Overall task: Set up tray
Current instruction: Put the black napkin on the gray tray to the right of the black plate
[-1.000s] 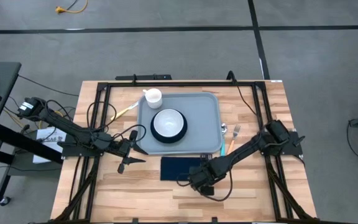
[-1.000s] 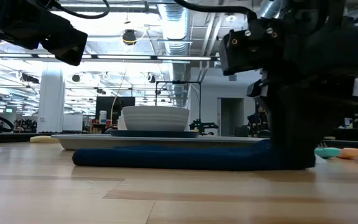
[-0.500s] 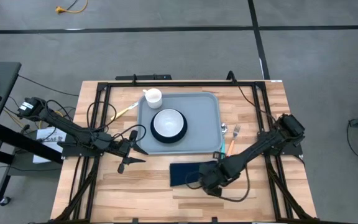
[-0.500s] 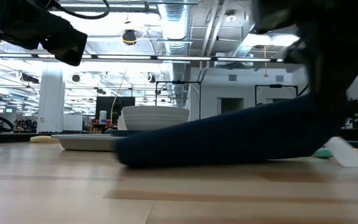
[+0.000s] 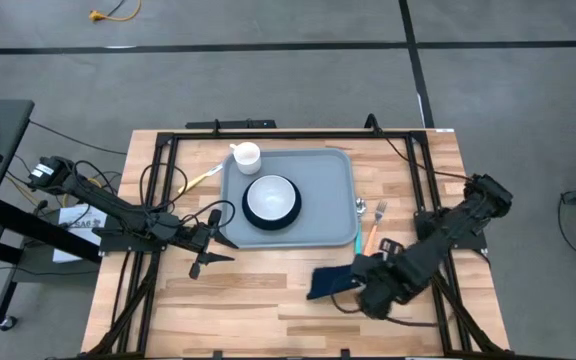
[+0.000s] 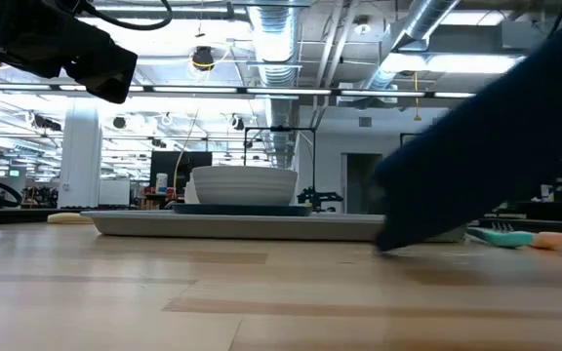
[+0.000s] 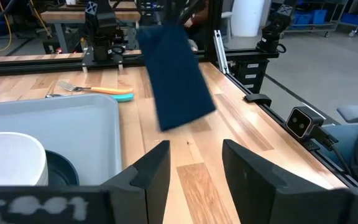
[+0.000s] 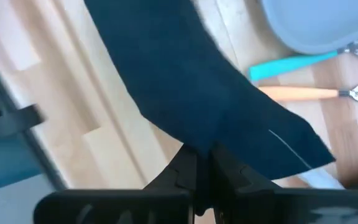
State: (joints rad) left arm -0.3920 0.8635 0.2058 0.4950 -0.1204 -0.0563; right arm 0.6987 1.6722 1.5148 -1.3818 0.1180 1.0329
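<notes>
The light grey-blue tray (image 5: 333, 170) lies mid-table and carries a white bowl (image 5: 270, 196) on a dark plate. A white cup (image 5: 246, 155) stands at its far left corner. My right gripper (image 5: 356, 287) is near the tray's near right corner, shut on the dark navy cloth (image 5: 328, 282), which also shows as cloth (image 6: 496, 146) in the low view. My left gripper (image 5: 211, 240) waits open beside the tray's near left corner, and its wrist view shows the gripper (image 7: 194, 163) over bare wood. My right gripper pinches the navy cloth at one edge (image 8: 199, 142) between its two shut fingers; one layer or several, I cannot tell. The cloth hangs slanting below the gripper, mostly raised, with its lower corner (image 6: 386, 244) at or just above the tabletop.
A fork (image 5: 379, 210) and utensils with orange and teal handles (image 5: 368, 238) lie on the table right of the tray. A yellow-handled utensil (image 5: 200, 180) lies left of the tray. Black frame rails run along both sides of the table. Bare wood spans the near edge.
My right gripper has moved toward the table's right edge and upward, taking hold of the cloth. The navy cloth, which lay flat just near the tray, has been dragged rightward and raised by its held end until it hangs slanting, almost wholly off the wood.
</notes>
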